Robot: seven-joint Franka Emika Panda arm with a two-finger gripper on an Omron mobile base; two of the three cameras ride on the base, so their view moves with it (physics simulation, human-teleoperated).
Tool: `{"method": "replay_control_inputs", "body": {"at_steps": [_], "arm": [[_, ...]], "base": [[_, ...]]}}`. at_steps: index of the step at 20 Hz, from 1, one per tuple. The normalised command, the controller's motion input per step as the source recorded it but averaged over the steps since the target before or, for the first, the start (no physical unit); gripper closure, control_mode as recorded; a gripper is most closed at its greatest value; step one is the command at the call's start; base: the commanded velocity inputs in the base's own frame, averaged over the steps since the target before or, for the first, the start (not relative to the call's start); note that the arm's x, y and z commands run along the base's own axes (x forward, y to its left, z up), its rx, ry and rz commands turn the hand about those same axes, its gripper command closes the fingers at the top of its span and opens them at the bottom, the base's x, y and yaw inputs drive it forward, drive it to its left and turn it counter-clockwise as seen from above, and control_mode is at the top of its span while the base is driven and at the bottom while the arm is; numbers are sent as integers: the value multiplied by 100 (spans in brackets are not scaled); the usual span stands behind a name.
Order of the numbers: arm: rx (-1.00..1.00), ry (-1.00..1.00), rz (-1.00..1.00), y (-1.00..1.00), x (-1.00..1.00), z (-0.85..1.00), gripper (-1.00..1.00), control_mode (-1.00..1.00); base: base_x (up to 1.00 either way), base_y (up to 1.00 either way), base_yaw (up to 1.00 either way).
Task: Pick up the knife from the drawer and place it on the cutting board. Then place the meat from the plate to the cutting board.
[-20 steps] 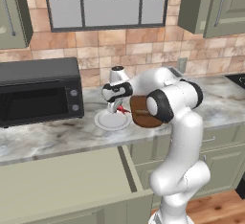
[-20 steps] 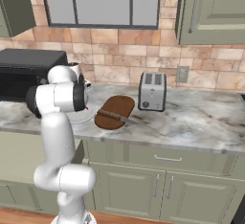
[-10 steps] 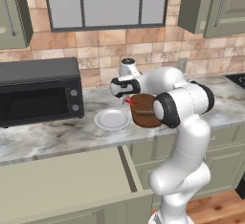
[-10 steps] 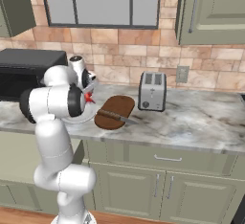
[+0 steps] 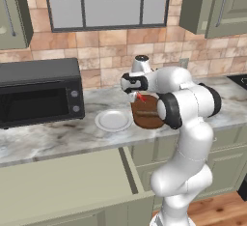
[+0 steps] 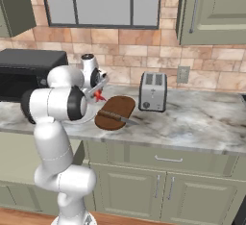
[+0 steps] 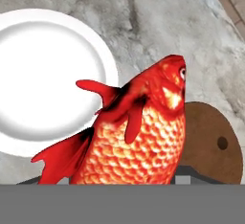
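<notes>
Hand view gives me the meat (image 7: 139, 137), a red scaled fish, clamped in the gripper (image 5: 137, 94) and hanging above the marble surface (image 7: 158, 22), between the white plate (image 7: 43, 79) and the cutting board (image 7: 210, 141); right base view shows the knife (image 6: 116, 117) lying on that board; the drawer (image 5: 62, 184) stands open.

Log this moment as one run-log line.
phase: carrying meat to board | gripper: shut on meat, above counter between plate and board | plate: bare | knife: on board | drawer: open
</notes>
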Motion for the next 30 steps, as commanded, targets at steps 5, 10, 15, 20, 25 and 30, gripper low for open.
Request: {"method": "replay_control_inputs", "body": {"at_steps": [5, 10, 15, 20, 25, 30], "arm": [[0, 1, 6, -47, 22, 7, 100, -100], [0, 9, 5, -31, 25, -4, 100, -100], [0, 13, 4, -19, 26, -14, 100, -100], [0, 10, 2, -16, 24, -19, 100, -100], [0, 9, 1, -11, 23, -25, 100, -100], [0, 8, 1, -4, 22, -34, 100, -100]], "base": [[0, 0, 0], [0, 0, 0], [0, 0, 0], [0, 0, 0], [0, 0, 0], [0, 0, 0]]}}
